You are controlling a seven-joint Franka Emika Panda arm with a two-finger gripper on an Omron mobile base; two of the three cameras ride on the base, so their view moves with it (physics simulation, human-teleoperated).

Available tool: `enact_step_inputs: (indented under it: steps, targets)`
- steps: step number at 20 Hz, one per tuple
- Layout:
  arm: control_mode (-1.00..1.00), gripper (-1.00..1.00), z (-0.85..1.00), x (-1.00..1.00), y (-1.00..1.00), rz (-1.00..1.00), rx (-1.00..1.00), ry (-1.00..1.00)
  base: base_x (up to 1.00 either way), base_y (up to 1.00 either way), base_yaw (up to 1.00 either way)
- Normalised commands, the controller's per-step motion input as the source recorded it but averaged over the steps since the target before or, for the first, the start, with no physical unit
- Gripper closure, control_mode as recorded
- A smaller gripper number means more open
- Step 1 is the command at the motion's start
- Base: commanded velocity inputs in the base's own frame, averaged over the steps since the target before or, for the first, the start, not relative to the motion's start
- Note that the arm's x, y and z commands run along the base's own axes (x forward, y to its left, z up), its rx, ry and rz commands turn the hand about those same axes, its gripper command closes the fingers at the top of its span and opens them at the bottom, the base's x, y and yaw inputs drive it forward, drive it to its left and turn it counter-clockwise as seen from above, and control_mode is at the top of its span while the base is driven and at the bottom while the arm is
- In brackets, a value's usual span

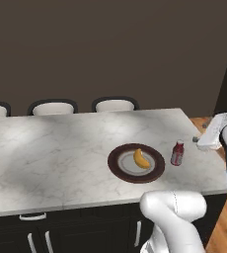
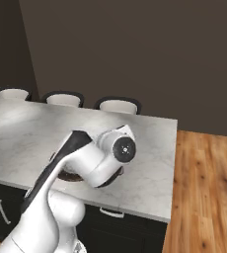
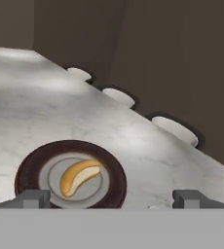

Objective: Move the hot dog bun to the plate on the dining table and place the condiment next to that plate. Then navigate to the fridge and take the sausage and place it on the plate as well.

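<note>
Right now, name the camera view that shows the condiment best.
The left base view: the condiment stands upright and unblocked on the dining table, just right of the plate. In the right base view the arm covers that spot.

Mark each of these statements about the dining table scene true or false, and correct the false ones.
1. The hot dog bun lies on the plate. True.
2. The condiment stands upright on the dining table beside the plate. True.
3. The gripper is shut on the condiment. False: its jaws stand wide open and hold nothing.
4. A sausage lies on the plate next to the bun. False: the bun is alone on the plate.
5. Chairs stand along the table's far side. True.
</note>
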Motion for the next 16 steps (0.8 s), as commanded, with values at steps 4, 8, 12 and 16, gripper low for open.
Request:
enact_step_inputs:
  steps: [4,8,12,16]
  targets:
    - [-1.0,-1.0,0.02,-0.15,0.64,-0.58,0.0,0.07,0.0,0.0,0.0]
    - [-1.0,-1.0,0.0,-0.18,0.57,-0.55,0.0,0.0,0.0,0.0,0.0]
    - [-1.0,-1.0,0.0,-0.12,0.49,-0.51,0.0,0.0,0.0,0.0,0.0]
    - [-1.0,-1.0,-0.01,-0.01,0.29,-0.34,0.0,0.0,0.0,0.0,0.0]
